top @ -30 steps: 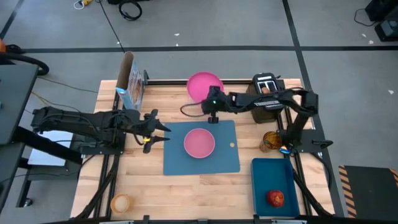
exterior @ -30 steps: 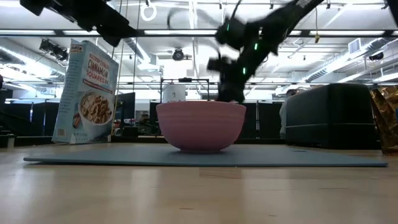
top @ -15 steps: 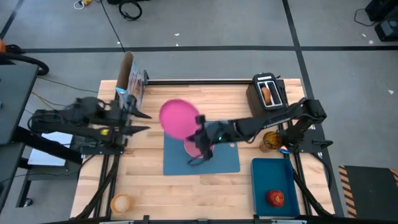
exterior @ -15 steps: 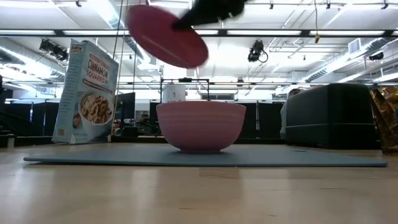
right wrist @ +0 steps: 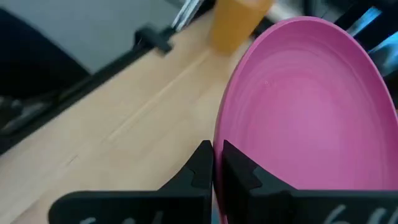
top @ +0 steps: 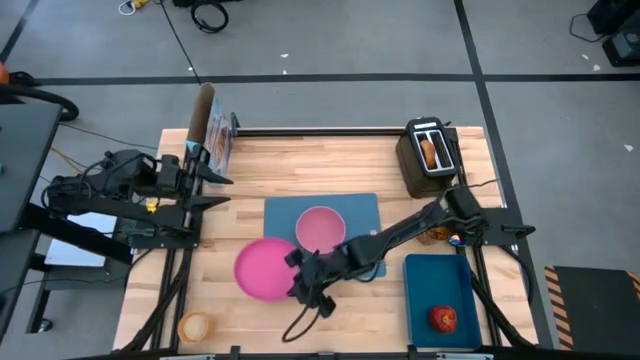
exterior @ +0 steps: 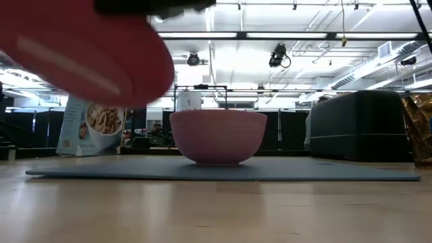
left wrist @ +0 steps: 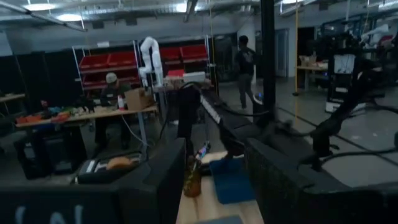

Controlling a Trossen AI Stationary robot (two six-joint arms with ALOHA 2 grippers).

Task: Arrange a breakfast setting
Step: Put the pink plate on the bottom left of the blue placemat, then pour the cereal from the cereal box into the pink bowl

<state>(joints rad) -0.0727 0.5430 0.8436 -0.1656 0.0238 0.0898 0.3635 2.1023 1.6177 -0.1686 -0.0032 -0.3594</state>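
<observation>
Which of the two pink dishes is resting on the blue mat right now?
The smaller pink bowl sits on the mat; the round plate is held by the right tool above bare wood.

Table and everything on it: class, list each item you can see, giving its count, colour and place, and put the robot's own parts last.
Table: one, light wood, under everything.
Mat: one, blue, table centre.
Bowl: one, pink, on the mat.
Plate: one, pink, held clear of the table, near front edge, left of the mat.
Cups: two, amber, one front left corner, one on the right between toaster and tray.
Tray: one, darker blue, front right.
Apple: one, red, in the tray.
Toaster: one, black, back right, something brown in a slot.
Cereal box: one, upright, back left.
Right gripper: shut on the plate rim.
Left gripper: waiting at the table's left side.
</observation>
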